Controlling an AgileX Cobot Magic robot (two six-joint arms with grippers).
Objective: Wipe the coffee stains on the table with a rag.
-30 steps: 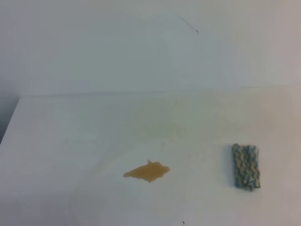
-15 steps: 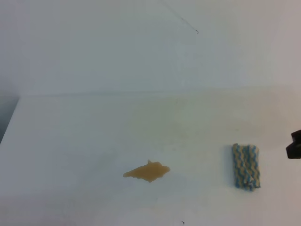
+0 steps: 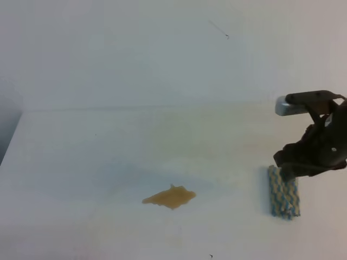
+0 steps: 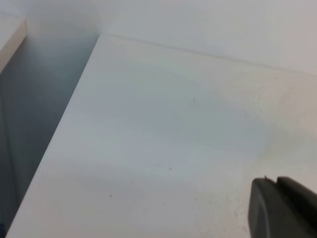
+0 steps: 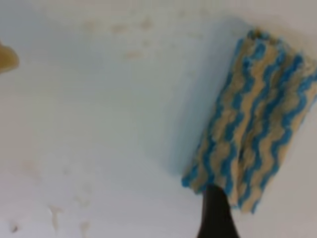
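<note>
The coffee stains [image 3: 169, 197] are one tan-brown jagged blotch on the white table [image 3: 81, 162], front of centre; its edge shows at the far left of the right wrist view [image 5: 6, 57]. The rag [image 3: 283, 194], blue, cream and yellow zigzag, lies folded to the right of it and fills the right of the right wrist view [image 5: 252, 119]. My right gripper [image 3: 287, 172] hangs over the rag's far end; one dark finger [image 5: 215, 213] shows at the rag's near edge, and its opening is unclear. My left gripper [image 4: 282, 208] shows only as a dark tip over bare table.
The table's left edge drops to a dark gap [image 3: 5, 135], also in the left wrist view [image 4: 29, 124]. A white wall [image 3: 162, 54] stands behind the table. Faint yellowish smears [image 3: 179, 141] and small dried spots [image 5: 54, 213] mark the top.
My right arm has come in from the right edge and now hangs over the rag's far end. The rag and the stain have not moved.
</note>
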